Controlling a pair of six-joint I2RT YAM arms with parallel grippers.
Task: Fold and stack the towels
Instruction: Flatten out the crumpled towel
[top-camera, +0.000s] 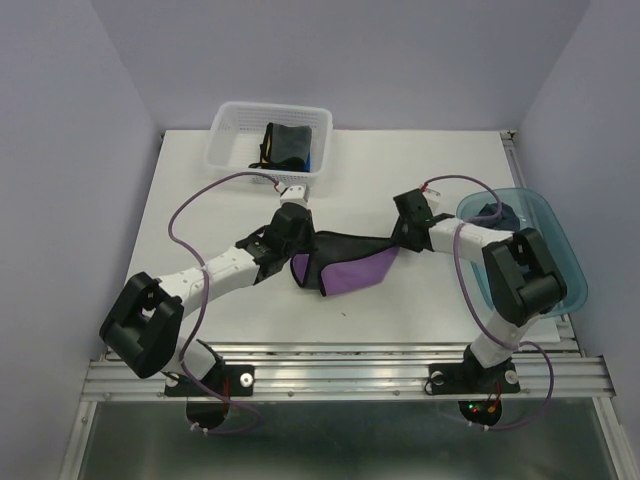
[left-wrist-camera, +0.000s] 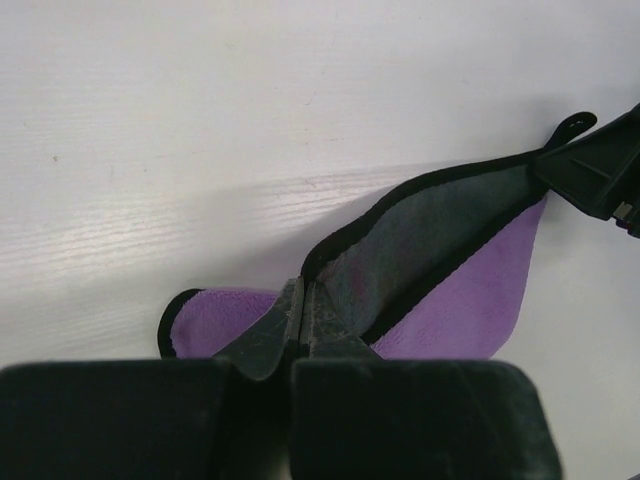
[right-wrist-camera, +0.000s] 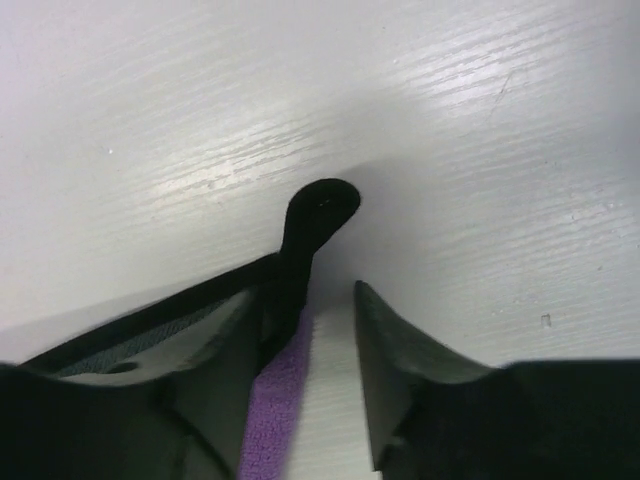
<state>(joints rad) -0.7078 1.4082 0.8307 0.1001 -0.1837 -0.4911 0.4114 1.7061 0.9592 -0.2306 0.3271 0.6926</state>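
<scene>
- The basket (top-camera: 225, 135) stands at 11 o'clock on the table (top-camera: 430, 160), against its far edge. It holds folded towels (top-camera: 285, 145): a black one on top, with slivers of yellow and blue at its sides.
- The left gripper (top-camera: 298, 258) sits just left of the table's middle, pointing toward 3 o'clock. In its wrist view the left gripper (left-wrist-camera: 303, 300) has its fingers pressed together on the black-trimmed edge of the purple towel (left-wrist-camera: 440, 250), which is lifted off the wood there.
- The purple towel (top-camera: 350, 272) lies at the table's centre between the two grippers. A dark band of it runs from one gripper to the other, and a purple flap spreads toward 6 o'clock.
- The right gripper (top-camera: 398, 243) is just right of centre, at the towel's far corner. In its wrist view the right gripper (right-wrist-camera: 318, 300) has its fingers apart. The towel (right-wrist-camera: 275, 400) lies against one finger, and bare wood shows between it and the other finger.
- A black loop (right-wrist-camera: 320, 210) sticks out from that corner toward 12 o'clock.
- The tub (top-camera: 560, 240) stands at 3 o'clock by the table's right edge, with a dark towel (top-camera: 500, 213) inside it.
</scene>
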